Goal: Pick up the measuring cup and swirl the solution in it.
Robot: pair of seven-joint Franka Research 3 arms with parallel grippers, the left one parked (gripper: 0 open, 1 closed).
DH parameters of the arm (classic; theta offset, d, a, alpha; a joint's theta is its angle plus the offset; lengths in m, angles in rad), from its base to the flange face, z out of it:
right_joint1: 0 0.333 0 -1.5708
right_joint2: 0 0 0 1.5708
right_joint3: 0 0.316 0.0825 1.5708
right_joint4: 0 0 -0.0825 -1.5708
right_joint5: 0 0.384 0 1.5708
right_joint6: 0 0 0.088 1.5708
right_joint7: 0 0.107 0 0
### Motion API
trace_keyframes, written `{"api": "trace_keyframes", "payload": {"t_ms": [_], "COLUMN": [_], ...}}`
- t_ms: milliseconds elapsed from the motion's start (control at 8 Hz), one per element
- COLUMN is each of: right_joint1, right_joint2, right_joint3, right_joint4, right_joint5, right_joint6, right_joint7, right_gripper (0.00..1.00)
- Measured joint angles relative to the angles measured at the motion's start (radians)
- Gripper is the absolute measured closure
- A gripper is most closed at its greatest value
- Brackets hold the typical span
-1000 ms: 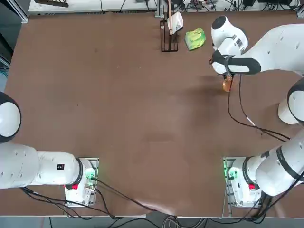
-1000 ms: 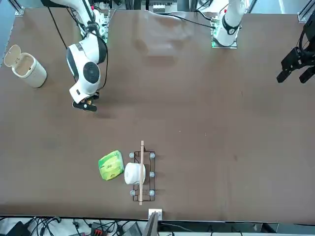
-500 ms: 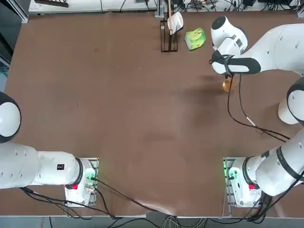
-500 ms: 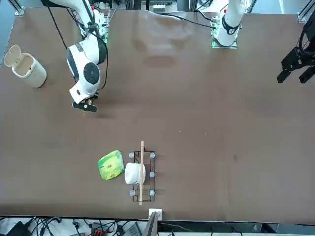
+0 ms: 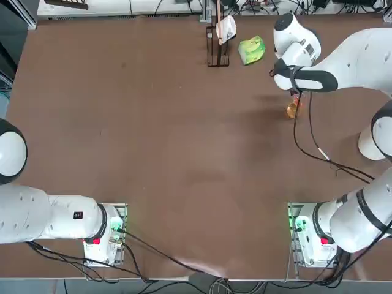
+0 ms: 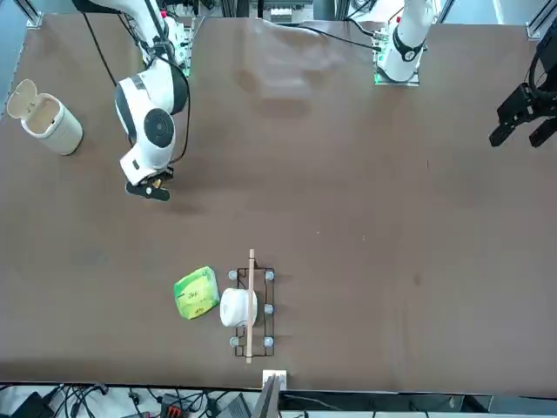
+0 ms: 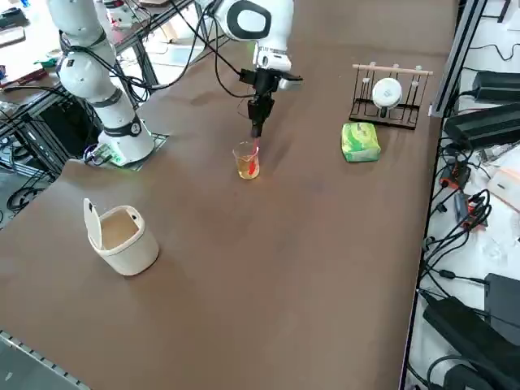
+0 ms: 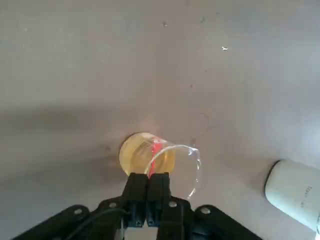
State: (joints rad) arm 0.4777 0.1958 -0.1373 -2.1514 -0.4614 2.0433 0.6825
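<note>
Two fingertips of the right gripper (image 8: 148, 176) stand closed together at the measuring cup's (image 8: 145, 156) near rim, apparently pinching the thin red stick in the cup; its mouth faces up, long axis roughly upright.

Brown tabletop (image 7: 268, 284), bare over most of its middle. White bin (image 7: 130, 252) on it, lid flipped open. Green-yellow packet (image 7: 360, 142) sits near the black wire rack (image 6: 273, 331), both well apart from the bin.
</note>
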Motion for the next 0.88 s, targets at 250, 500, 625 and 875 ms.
{"api": "trace_keyframes", "payload": {"t_ms": [250, 500, 625, 875], "right_joint1": [-0.028, -0.064, -0.084, -0.114], "right_joint2": [-0.021, -0.036, -0.037, -0.037], "right_joint3": [-0.001, -0.004, -0.004, -0.005], "right_joint4": [0.0, 0.0, 0.0, 0.0], "right_joint5": [0.08, 0.201, 0.239, 0.263], "right_joint6": [0.0, 0.0, 0.0, -0.016], "right_joint7": [-0.087, -0.243, -0.311, -0.417], "right_gripper": [0.98, 0.98, 0.98, 0.98]}}
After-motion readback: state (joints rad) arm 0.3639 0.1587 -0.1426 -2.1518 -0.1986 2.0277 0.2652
